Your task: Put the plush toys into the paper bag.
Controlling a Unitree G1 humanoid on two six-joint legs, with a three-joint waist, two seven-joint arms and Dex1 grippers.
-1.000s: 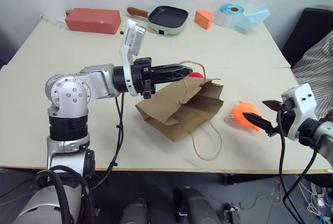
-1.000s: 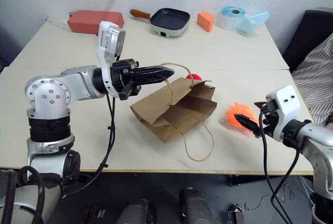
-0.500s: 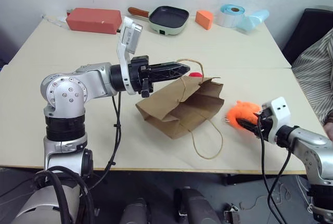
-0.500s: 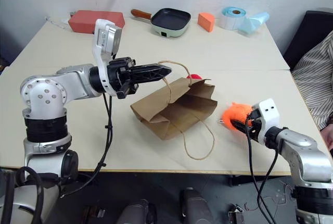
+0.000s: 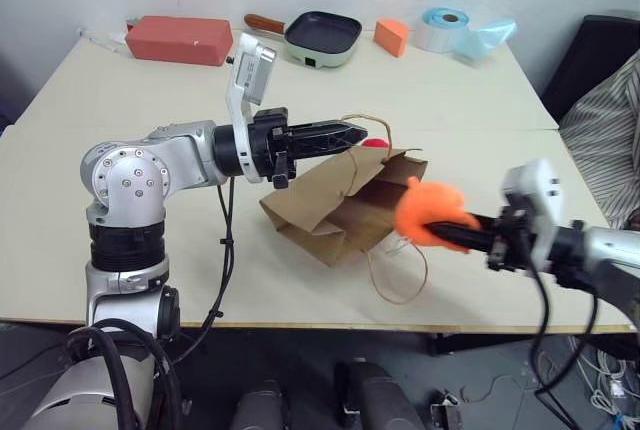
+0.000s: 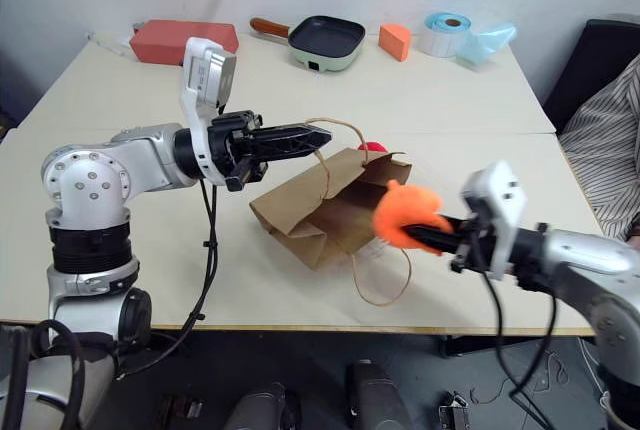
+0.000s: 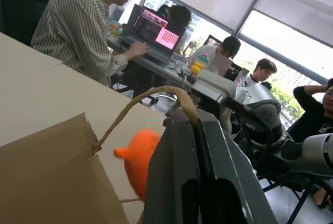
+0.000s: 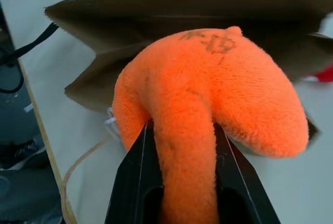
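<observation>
Fingers, left gripper (image 5: pixel 360 132): pressed together on the paper bag's upper cord handle (image 5: pixel 366 120); the handle is held up off the table and the bag's mouth is kept lifted open.
Fingers, right gripper (image 6: pixel 425 238): pinched on the orange plush toy (image 5: pixel 427 213); in the right wrist view the toy's soft body is seen squeezed between the two black fingers (image 8: pixel 136 182).
Orange plush toy: carried clear of the table (image 5: pixel 300 80), held just in front of the bag's open mouth, at its right-hand side.
Paper bag (image 5: pixel 335 210): brown, lying tilted on the table, mouth turned toward the right gripper; its lower cord handle (image 5: pixel 400 280) is left looping loose toward the table's near edge.
Red plush toy (image 5: pixel 377 143): a small patch of red is seen just behind the bag's upper rim, on the table.
Far edge of table: a red box (image 5: pixel 178 38), a green pan (image 5: pixel 322 38), an orange wedge block (image 5: pixel 392 37) and a roll of blue tape (image 5: pixel 445 28) are lined up, well apart from the bag.
Person (image 7: pixel 86 28): a striped shirt is seen beyond the table, in the left wrist view.
</observation>
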